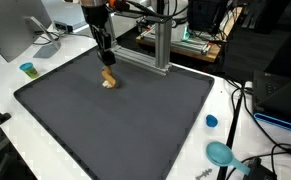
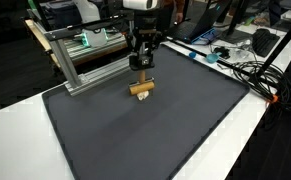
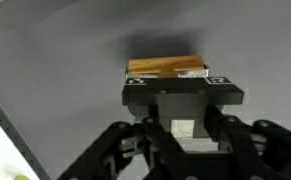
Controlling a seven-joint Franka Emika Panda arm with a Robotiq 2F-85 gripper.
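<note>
Pincer (image 2: 141, 74) sits clamped on small wooden mallet above dark mat (image 2: 115, 135); grasp done, mallet lifted.

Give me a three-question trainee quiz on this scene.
1. True or false: the end effector is shut on the wooden mallet.
2. Which surface is under the mallet? A) a green cloth B) the dark grey mat C) a wooden floor
3. What structure stands at the mat's edge behind the mallet?
Key: 1 true; 2 B; 3 the aluminium frame.
</note>
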